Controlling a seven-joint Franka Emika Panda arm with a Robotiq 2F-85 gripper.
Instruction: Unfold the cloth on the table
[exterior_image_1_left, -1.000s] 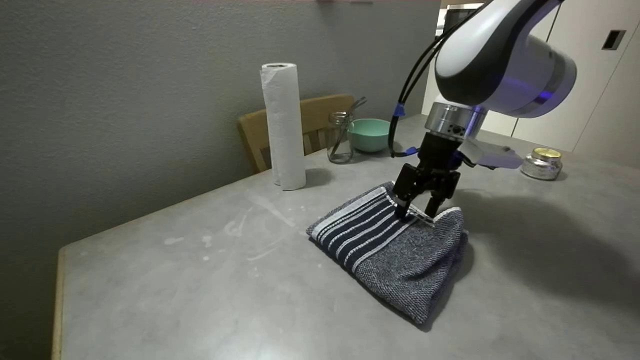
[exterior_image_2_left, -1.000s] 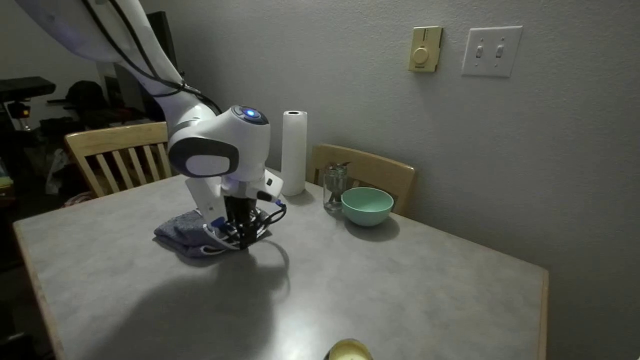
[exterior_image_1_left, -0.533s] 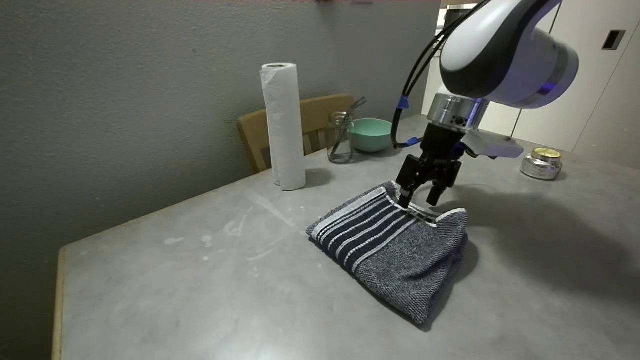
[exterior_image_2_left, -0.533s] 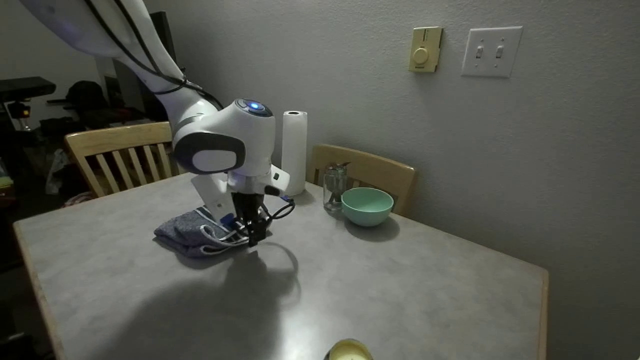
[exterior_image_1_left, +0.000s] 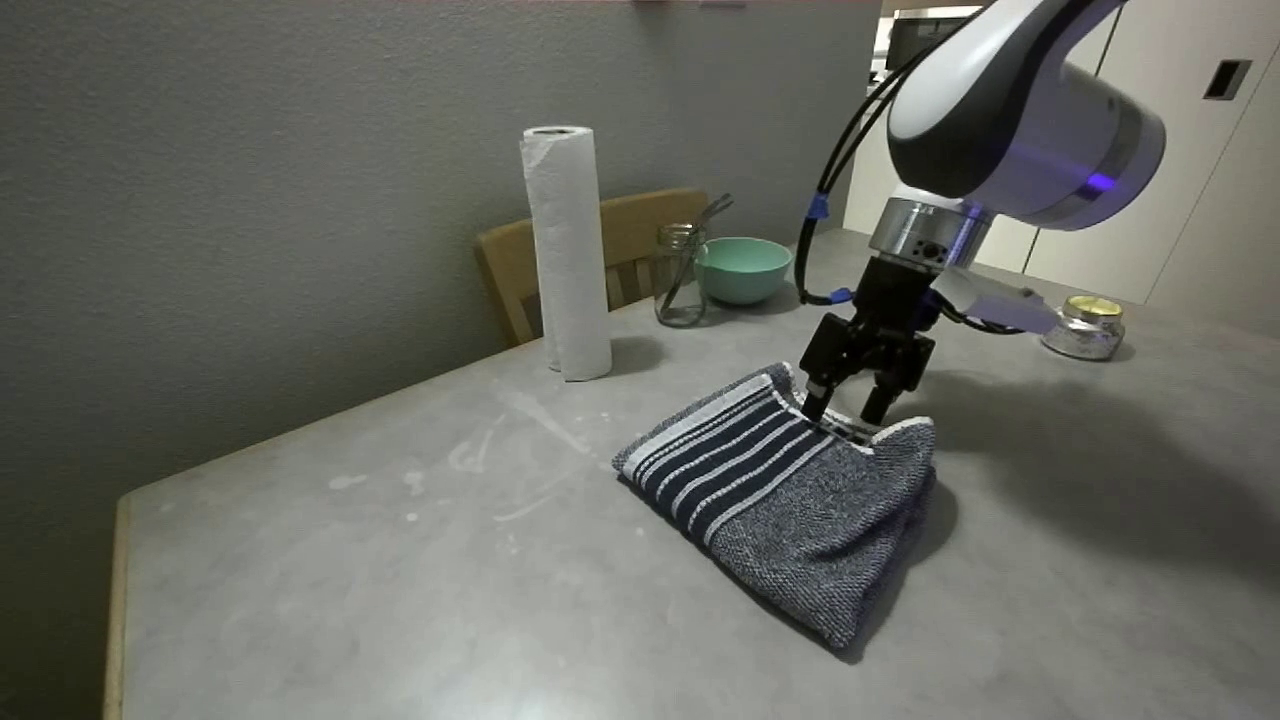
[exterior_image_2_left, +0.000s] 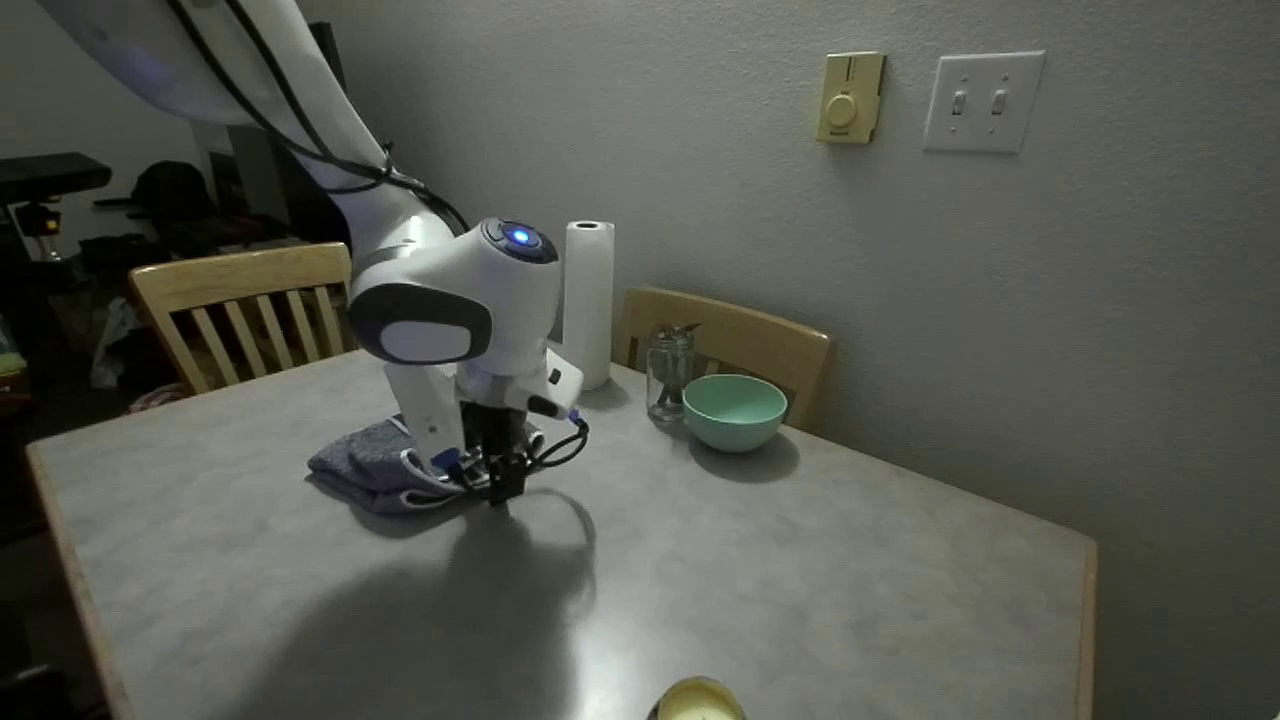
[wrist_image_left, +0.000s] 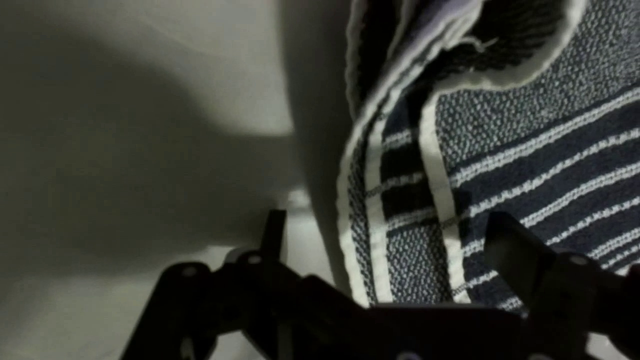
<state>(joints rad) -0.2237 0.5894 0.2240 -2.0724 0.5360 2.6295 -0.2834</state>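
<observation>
The cloth (exterior_image_1_left: 800, 510) lies folded on the grey table (exterior_image_1_left: 380, 590), its white and dark stripes facing up. It also shows in an exterior view (exterior_image_2_left: 375, 465), partly hidden behind the arm. My gripper (exterior_image_1_left: 843, 414) is open and empty at the cloth's white-hemmed edge. In the wrist view the open fingers (wrist_image_left: 385, 217) stand apart on either side of the layered hems. One finger is over the striped top and the other is over the bare table beside the cloth (wrist_image_left: 530, 150). Whether the fingertips touch anything is unclear. In an exterior view the gripper (exterior_image_2_left: 505, 495) is low over the table.
A paper-towel roll (exterior_image_1_left: 567, 255) stands behind the cloth. A glass jar with utensils (exterior_image_1_left: 681, 275) and a green bowl (exterior_image_1_left: 742, 270) are near the wall side. A silver jar with a yellow top (exterior_image_1_left: 1085, 328) stands at the right. Wooden chairs (exterior_image_2_left: 245, 310) border the table.
My gripper rose a little, then came down again slightly, and shifted a little away from the striped end. It stays open. The cloth has hardly moved.
</observation>
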